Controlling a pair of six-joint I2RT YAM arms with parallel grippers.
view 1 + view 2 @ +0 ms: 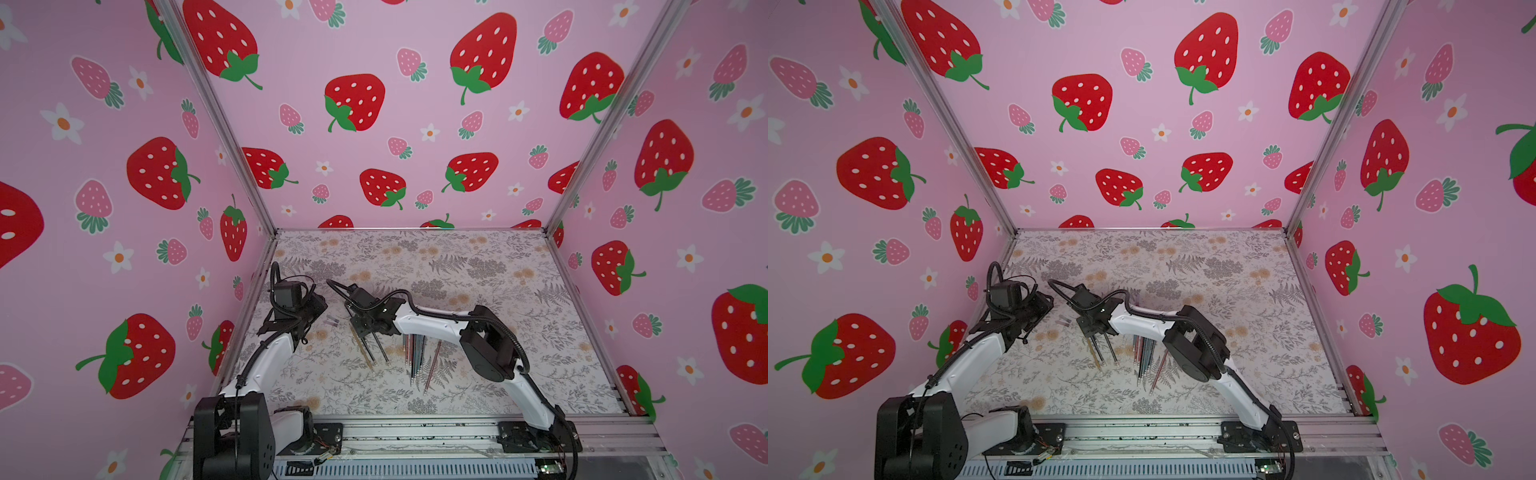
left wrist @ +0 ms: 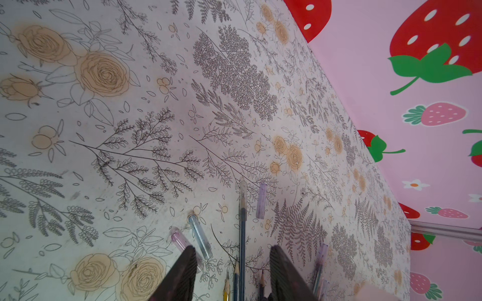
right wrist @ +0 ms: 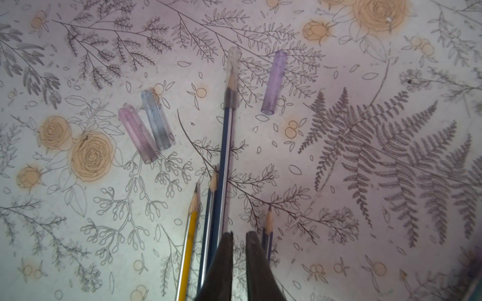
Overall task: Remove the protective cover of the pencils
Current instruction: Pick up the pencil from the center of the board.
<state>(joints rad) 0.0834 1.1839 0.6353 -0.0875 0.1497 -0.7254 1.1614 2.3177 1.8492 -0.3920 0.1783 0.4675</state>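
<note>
Plastic caps (image 3: 137, 133): counting three off on desk (image 3: 339, 198) | facing more capped pencils (image 3: 224, 146) | holding left hand (image 2: 233, 249) wide, right hand (image 3: 238, 237) narrow.

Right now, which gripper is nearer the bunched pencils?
Right. The right gripper sits beside the bunched pencils; the left gripper is farther off, beyond the loose caps.

Blue pencil (image 3: 225, 146), clear cap (image 3: 273, 82)

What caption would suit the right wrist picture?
Right gripper, nearly shut, at a capped blue pencil; three loose caps nearby.
</note>
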